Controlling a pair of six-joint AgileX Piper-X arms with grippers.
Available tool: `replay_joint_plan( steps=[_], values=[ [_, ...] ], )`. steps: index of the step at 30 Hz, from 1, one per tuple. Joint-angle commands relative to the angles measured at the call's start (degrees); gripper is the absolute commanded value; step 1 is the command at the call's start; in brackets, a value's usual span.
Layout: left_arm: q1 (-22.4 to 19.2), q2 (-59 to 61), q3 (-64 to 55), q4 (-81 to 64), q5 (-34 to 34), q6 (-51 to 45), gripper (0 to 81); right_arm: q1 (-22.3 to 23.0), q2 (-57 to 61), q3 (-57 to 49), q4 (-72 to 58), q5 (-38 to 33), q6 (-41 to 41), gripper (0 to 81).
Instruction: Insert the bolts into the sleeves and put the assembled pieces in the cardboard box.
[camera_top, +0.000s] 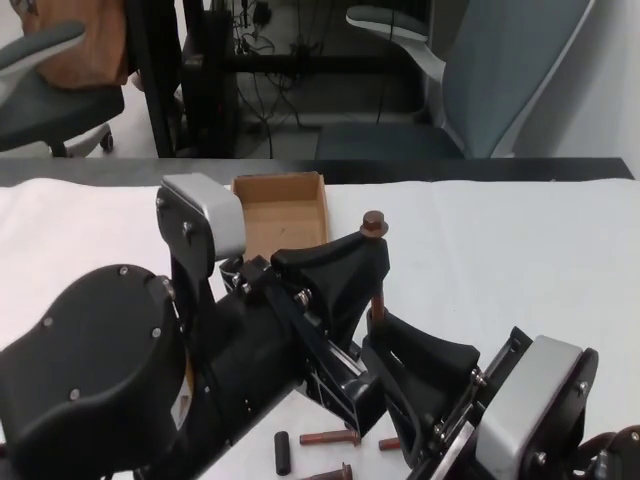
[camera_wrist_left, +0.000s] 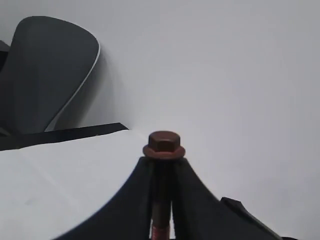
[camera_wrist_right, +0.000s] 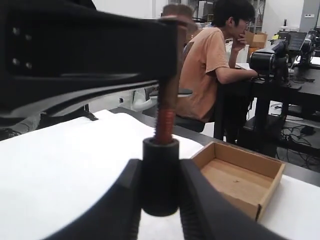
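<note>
two arms meet above the white-covered bench (camera_top: 520, 240) as i watch from the remote station. the left gripper (camera_wrist_left: 161, 172) is pinched tight on a copper-coloured bolt (camera_wrist_left: 163, 145), gripping the shank just under its flanged hex head, and holds it upright with the head up. below it, the right gripper (camera_wrist_right: 160, 192) is clamped around a black sleeve (camera_wrist_right: 160, 172), which is also upright with its open end facing up. the bolt's threaded end sits at the mouth of the sleeve and in line with it; how deep it sits i cannot tell. in the high view, bolt and sleeve are held off the bench near its middle, with the left gripper's fingers above the right's. the cardboard box (camera_top: 285, 210) lies open on the bench beyond the two grippers, toward the far edge, well apart from the held pieces. near the front edge, partly under the arms, loose bolts (camera_top: 330, 438) lie flat on the cloth, with one loose sleeve (camera_top: 282, 452) just beside them.
</note>
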Motion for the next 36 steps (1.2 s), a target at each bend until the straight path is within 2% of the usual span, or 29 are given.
replay_joint_plan(
  steps=[1,5,6,8,10,11,12,15,19,22,23,24,25,26,27,29,32,33,36],
  values=[
    [-1.9,-0.3,-0.1,0.1,1.4,-0.4,1.7,0.1,-0.1,-0.2,-1.3,0.5,-0.5,0.6],
    [-2.3,-0.3,-0.1,2.5,1.4,0.3,0.7,0.1,-0.1,-0.2,-1.3,0.5,-0.5,0.6],
    [-2.3,-0.3,-0.1,3.3,1.4,0.3,4.5,0.1,-0.1,-0.2,-1.3,0.2,-0.5,0.6],
    [-2.3,-0.3,-0.1,5.0,1.4,0.3,19.9,0.1,-0.1,-0.2,-1.3,0.1,-0.5,0.6],
    [-2.3,-0.3,-0.1,5.2,2.2,0.3,49.1,0.1,-0.1,-0.2,-1.3,0.1,-0.5,0.6],
    [-2.3,-0.3,-0.1,5.1,2.5,0.3,67.6,0.1,-0.1,-0.2,-1.3,0.1,-0.5,0.6],
    [-2.3,-0.3,-0.1,4.8,2.3,-0.4,70.0,0.1,-0.1,-0.2,-1.3,0.1,-0.5,0.6],
    [-2.3,-0.6,-0.1,4.0,2.3,-1.1,70.0,-0.1,-0.1,-0.4,-0.6,1.0,-0.5,0.6],
    [-2.2,-6.4,-0.1,2.0,2.2,2.9,70.0,-1.8,-0.1,-3.2,8.5,2.8,-0.6,0.6],
    [-2.2,-14.9,-0.1,6.6,-3.4,9.2,70.0,-5.0,0.1,-7.7,17.7,0.8,-2.8,0.6],
    [-2.2,-18.4,-0.1,10.3,-6.4,10.9,65.2,-6.3,0.2,-9.7,21.0,0.2,-3.7,0.6],
    [-2.2,-21.3,-0.1,15.3,-8.9,11.9,54.7,-7.9,0.3,-11.8,23.8,-0.8,-4.2,0.6],
    [-2.2,-26.6,-0.1,23.1,-12.8,12.9,35.0,-9.2,0.7,-13.5,25.7,-2.5,-4.2,0.6],
    [-2.2,-28.9,-0.1,24.3,-14.4,13.1,23.7,-10.2,1.0,-14.8,26.9,-3.8,-4.3,0.6],
    [-2.2,-33.7,-0.1,35.3,-18.2,13.4,2.2,-12.6,2.2,-17.5,29.3,-6.5,-4.9,0.6],
    [-2.2,-40.5,-0.1,45.9,-23.1,13.4,1.8,-16.0,5.1,-23.4,35.0,-11.1,-4.8,0.6],
    [-2.2,-45.9,-0.1,56.5,-27.3,13.3,1.8,-18.5,10.2,-29.3,40.2,-14.5,-5.2,0.6],
    [-2.2,-49.4,-0.1,60.7,-29.9,13.3,1.8,-21.4,20.6,-38.7,45.3,-18.0,-8.2,0.6],
    [-2.2,-52.2,-0.1,64.2,-30.7,13.3,1.8,-23.0,30.9,-50.9,51.2,-18.8,-10.5,0.6]
  ],
)
